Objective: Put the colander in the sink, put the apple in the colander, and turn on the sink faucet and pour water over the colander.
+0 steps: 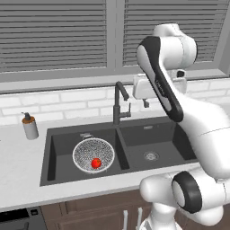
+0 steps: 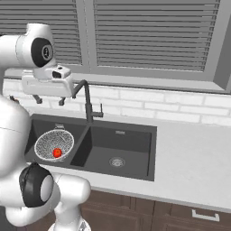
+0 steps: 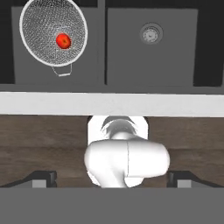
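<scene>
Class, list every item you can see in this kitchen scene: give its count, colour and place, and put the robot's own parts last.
sink: one, dark charcoal, two basins, set in the pale counter
colander: one, speckled white-grey mesh, in the left basin
apple: one, red, inside the colander
sink faucet: one, dark grey, behind the basin divider; no water running
soap dispenser: one, grey with a brown top, on the counter left of the sink
window blinds: grey, above the white brick backsplash
claw: one, white, open, above the sink beside the faucet
</scene>
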